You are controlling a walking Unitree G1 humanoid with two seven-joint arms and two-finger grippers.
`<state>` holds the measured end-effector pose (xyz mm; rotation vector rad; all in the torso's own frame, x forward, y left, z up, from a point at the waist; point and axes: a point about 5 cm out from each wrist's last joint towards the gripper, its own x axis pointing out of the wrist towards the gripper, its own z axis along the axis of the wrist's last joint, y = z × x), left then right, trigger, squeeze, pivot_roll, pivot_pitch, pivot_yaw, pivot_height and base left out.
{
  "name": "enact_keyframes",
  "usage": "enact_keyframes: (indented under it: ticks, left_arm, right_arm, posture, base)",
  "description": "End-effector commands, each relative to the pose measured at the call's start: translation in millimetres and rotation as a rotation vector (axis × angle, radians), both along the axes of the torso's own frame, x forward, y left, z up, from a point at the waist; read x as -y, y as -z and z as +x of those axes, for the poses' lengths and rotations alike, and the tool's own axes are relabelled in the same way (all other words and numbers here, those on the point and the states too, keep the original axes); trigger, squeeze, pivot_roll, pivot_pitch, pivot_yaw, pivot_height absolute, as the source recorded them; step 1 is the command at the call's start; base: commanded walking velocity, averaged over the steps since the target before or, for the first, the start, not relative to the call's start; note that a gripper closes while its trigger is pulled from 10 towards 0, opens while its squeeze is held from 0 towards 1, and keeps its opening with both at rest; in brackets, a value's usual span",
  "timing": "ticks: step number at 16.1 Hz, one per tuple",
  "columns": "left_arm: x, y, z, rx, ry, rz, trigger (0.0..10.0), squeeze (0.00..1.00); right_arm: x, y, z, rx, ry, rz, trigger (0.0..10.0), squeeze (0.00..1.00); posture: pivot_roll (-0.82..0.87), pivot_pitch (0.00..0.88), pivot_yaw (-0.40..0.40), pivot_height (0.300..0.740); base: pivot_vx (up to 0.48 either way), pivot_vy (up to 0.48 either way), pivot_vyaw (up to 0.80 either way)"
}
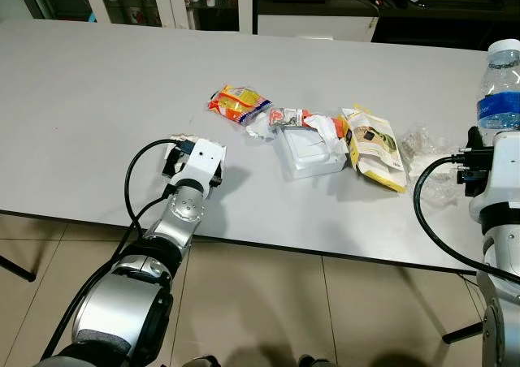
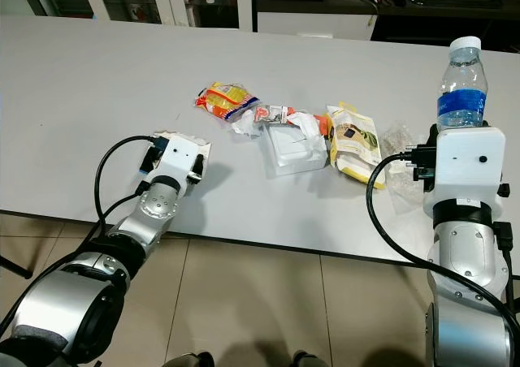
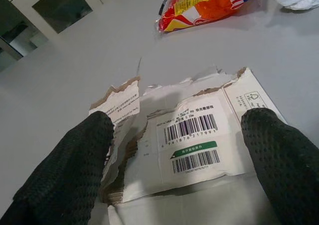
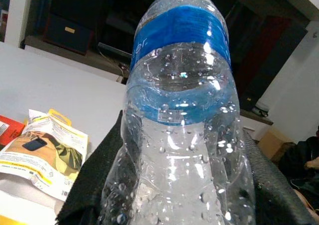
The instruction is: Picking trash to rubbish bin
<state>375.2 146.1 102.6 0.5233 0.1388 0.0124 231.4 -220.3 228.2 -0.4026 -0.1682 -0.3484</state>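
Jaws of the right gripper (image 4: 174,195) clamp a water bottle (image 4: 182,110) upright; the left gripper's (image 3: 174,150) jaws straddle torn cardboard (image 3: 192,140), spread wide. Wrappers (image 1: 341,136) still litter the tabletop (image 1: 97,99); nothing looks binned yet.

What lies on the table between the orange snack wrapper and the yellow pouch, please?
In the left eye view, crumpled white tissue and a white box lie between the orange snack wrapper and the yellow pouch.

Left gripper (image 3: 177,150) low, jaws spread; right gripper (image 4: 174,185) raised, jaws clamped.
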Motion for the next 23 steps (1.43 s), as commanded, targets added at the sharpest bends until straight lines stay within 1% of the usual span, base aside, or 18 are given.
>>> enact_keyframes:
  ticks: [1, 2, 3, 4, 5, 6, 8, 11, 18, 23]
  left_arm:
    - [-17.6, 42, -22.8, -0.187, -0.066, 0.025, 10.0, 0.38]
    - [-17.5, 44, -24.1, -0.192, -0.063, 0.022, 10.0, 0.33]
    - [-17.1, 47, -25.8, -0.202, -0.057, 0.017, 10.0, 0.22]
    - [-16.3, 51, -28.9, -0.221, -0.042, 0.009, 10.0, 0.00]
    - [-16.1, 52, -29.6, -0.226, -0.037, 0.006, 10.0, 0.00]
    - [-15.4, 54, -30.7, -0.234, -0.023, 0.005, 0.0, 0.00]
    - [-13.5, 59, -34.0, -0.269, 0.015, -0.009, 0.0, 0.00]
    - [-15.1, 62, -36.3, -0.287, 0.021, -0.018, 0.0, 0.00]
    - [-13.5, 63, -37.4, -0.294, 0.034, -0.043, 0.0, 0.00]
    - [-13.4, 63, -37.4, -0.295, 0.033, -0.045, 0.0, 0.00]
  right_arm:
    - [-2.2, 1, 1.8, -0.008, -0.022, 0.001, 10.0, 0.00]
    - [-2.5, 1, 2.2, -0.010, -0.024, 0.002, 10.0, 0.00]
    - [-2.7, 2, 2.9, -0.012, -0.027, 0.002, 10.0, 0.00]
    - [-3.1, 2, 4.1, -0.015, -0.032, 0.003, 10.0, 0.00]
    - [-3.1, 2, 4.5, -0.015, -0.033, 0.004, 10.0, 0.00]
    - [-3.4, 3, 5.1, -0.016, -0.035, 0.004, 10.0, 0.00]
    - [-4.4, 3, 7.6, -0.020, -0.047, 0.004, 10.0, 0.00]
    - [-5.3, 4, 9.0, -0.023, -0.054, 0.006, 10.0, 0.00]
    - [-6.5, 5, 10.7, -0.027, -0.064, 0.007, 10.0, 0.00]
    - [-6.3, 6, 10.8, -0.027, -0.064, 0.007, 10.0, 0.00]
  posture:
    - [-0.06, 0.122, 0.005, 0.740]
    - [-0.06, 0.122, 0.002, 0.740]
    - [-0.06, 0.122, 0.002, 0.740]
    - [-0.05, 0.122, 0.000, 0.740]
    - [-0.05, 0.122, 0.000, 0.740]
    - [-0.05, 0.121, -0.003, 0.740]
    - [-0.03, 0.121, -0.005, 0.740]
    - [-0.03, 0.122, -0.004, 0.740]
    - [-0.03, 0.120, -0.003, 0.740]
    - [-0.03, 0.117, -0.004, 0.740]
  base:
    - [0.000, 0.000, 0.00]
    - [0.000, 0.000, 0.00]
    - [0.000, 0.000, 0.00]
    - [0.000, 0.000, 0.00]
    - [0.000, 0.000, 0.00]
    - [0.000, 0.000, 0.00]
    - [0.000, 0.000, 0.00]
    - [0.000, 0.000, 0.00]
    - [0.000, 0.000, 0.00]
    - [0.000, 0.000, 0.00]
